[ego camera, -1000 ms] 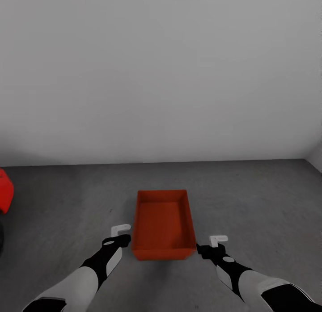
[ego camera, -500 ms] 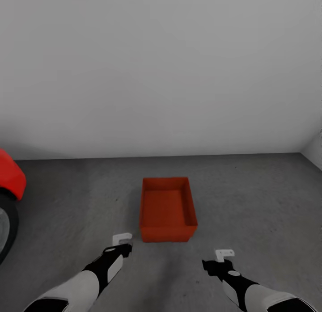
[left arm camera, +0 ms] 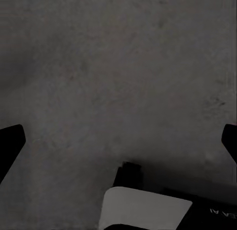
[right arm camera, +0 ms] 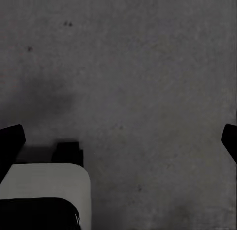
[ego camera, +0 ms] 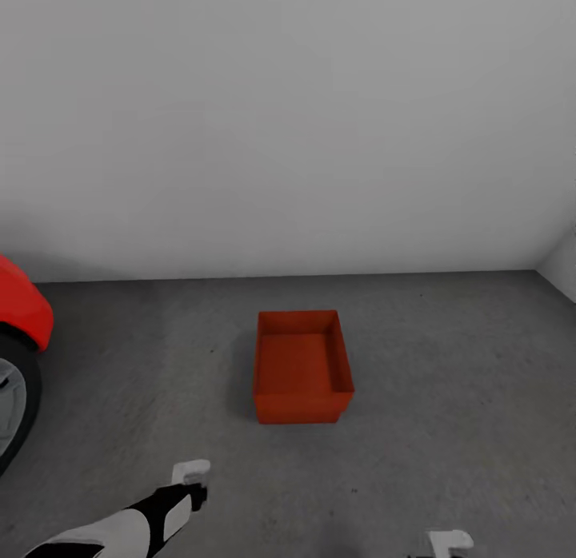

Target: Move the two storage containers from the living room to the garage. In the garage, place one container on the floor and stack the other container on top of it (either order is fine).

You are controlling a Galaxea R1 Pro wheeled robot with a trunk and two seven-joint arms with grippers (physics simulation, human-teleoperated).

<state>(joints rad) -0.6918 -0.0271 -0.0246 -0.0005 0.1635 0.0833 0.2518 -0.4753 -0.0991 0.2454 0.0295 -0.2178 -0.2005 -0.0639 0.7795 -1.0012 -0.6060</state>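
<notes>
We see one orange-red open-topped rectangular bin (ego camera: 303,366) on the dark grey concrete floor (ego camera: 448,366). Both grippers, left (left arm camera: 118,141) and right (right arm camera: 118,141), gape empty; a glossy red car (ego camera: 20,310) is cropped.

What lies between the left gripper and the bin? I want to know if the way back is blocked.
Nothing: the head view shows only bare grey floor between the left gripper and the bin.
</notes>
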